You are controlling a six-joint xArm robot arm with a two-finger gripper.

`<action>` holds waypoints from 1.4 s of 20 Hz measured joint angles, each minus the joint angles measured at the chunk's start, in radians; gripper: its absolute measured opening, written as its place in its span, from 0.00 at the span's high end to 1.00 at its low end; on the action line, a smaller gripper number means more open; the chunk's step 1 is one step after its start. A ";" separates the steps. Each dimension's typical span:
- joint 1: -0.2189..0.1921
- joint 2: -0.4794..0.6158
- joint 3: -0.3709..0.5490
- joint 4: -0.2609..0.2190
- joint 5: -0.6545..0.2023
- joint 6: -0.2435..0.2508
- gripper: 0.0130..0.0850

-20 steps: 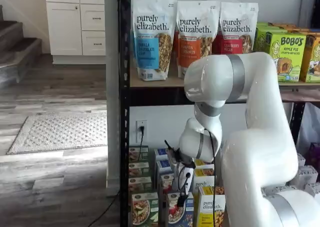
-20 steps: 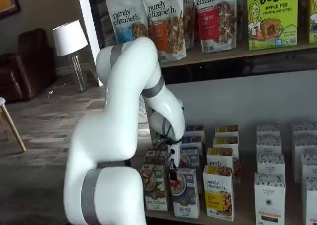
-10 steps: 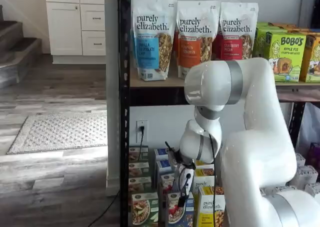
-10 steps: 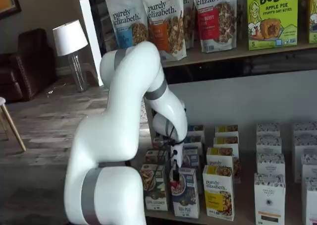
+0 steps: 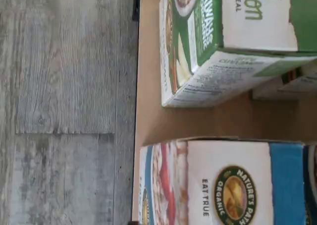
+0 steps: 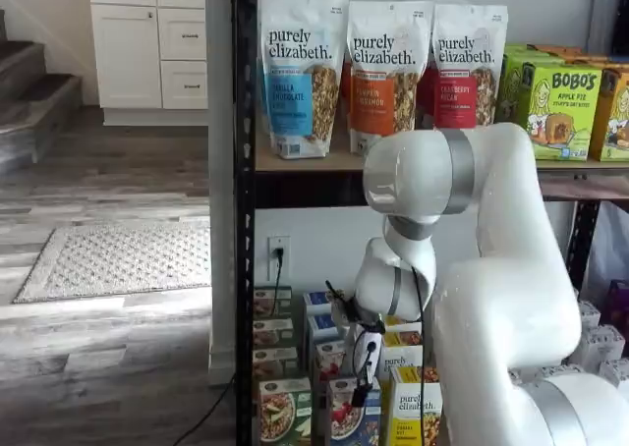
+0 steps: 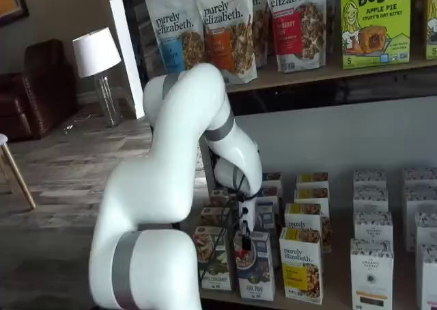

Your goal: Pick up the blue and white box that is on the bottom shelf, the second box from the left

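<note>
Item: small upright blue and white cardboard carton (image 7: 256, 272), front row of the bottom shelf (image 7: 341, 293) of the black steel-framed rack, standing between a green-fronted carton (image 7: 213, 259) and a taller yellow "purely elizabeth" carton (image 7: 301, 263), near both but touching neither as far as can be told. Handling, as judged: light, stiff thin card that would dent under a hard squeeze; smooth printed faces, likely somewhat slippery; best taken across the two narrow side walls, near the top, where the gaps to the neighbours leave room. Appearance: blue front with a white band, a bowl of cereal with red berries, white lettering; the wrist view shows its white top panel (image 5: 233, 180) with a round green-and-gold "Nature's Path Organic" seal and a blue strip. Gripper (image 7: 244, 232): white body with black fingers (image 6: 366, 362), hanging just above the carton's top; by every sign the fingers stand spread wide, pinching nothing.
</note>
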State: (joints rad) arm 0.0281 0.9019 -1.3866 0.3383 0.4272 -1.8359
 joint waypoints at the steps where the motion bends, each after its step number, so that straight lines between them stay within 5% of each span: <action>1: -0.001 0.005 -0.007 -0.007 0.004 0.006 0.00; 20: -0.005 0.057 -0.069 -0.194 0.059 0.168 0.00; 28: 0.001 0.066 -0.074 -0.200 0.049 0.178 0.00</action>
State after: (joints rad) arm 0.0286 0.9675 -1.4602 0.1385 0.4761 -1.6580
